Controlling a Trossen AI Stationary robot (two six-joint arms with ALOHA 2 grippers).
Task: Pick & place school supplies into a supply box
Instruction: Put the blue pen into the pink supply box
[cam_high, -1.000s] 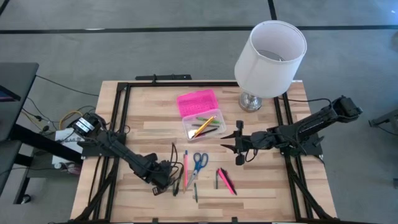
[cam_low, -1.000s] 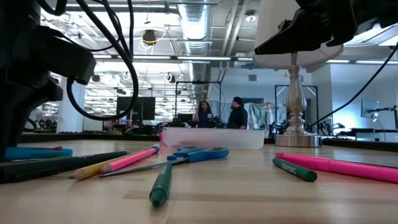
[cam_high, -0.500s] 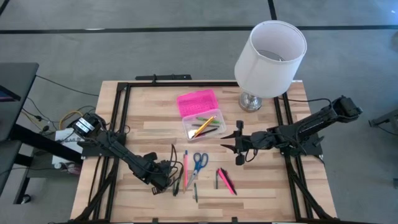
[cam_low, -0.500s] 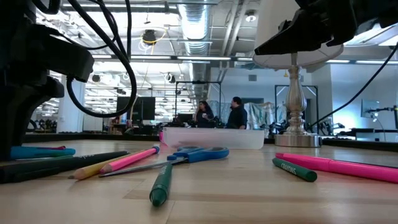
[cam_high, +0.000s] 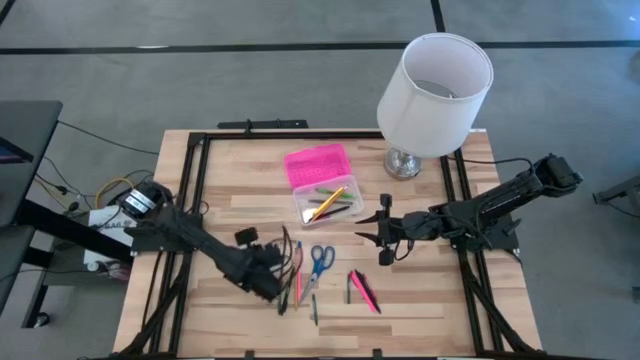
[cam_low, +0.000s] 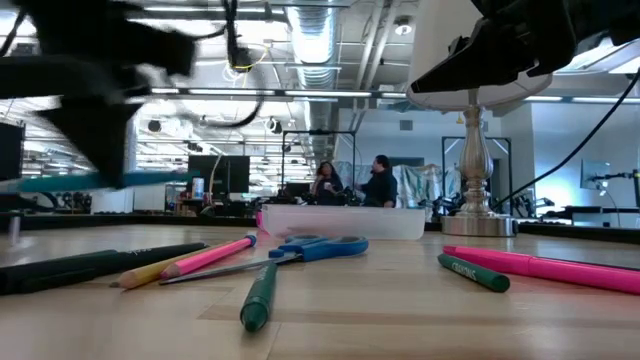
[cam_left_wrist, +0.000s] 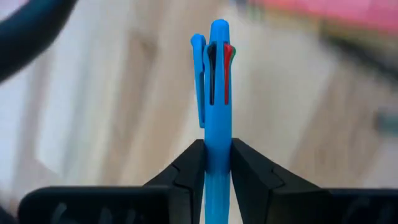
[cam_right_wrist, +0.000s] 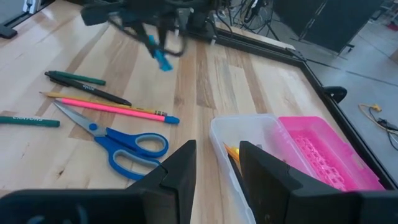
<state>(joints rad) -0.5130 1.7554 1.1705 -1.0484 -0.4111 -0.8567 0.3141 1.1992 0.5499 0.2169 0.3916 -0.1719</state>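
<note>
Lifted off the table, left gripper (cam_left_wrist: 217, 163) pinches blue pen (cam_left_wrist: 216, 93) (right idle).

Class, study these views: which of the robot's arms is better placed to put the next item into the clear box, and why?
Probably the left. Its gripper is already shut on a blue pen lifted off the table, beside the supply box. The right gripper holds nothing.

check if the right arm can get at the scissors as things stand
Probably yes. The right gripper hovers open and empty, with the scissors lying flat on bare wood a short way off. The left gripper, clamping the blue pen, sits on their far side.
</note>
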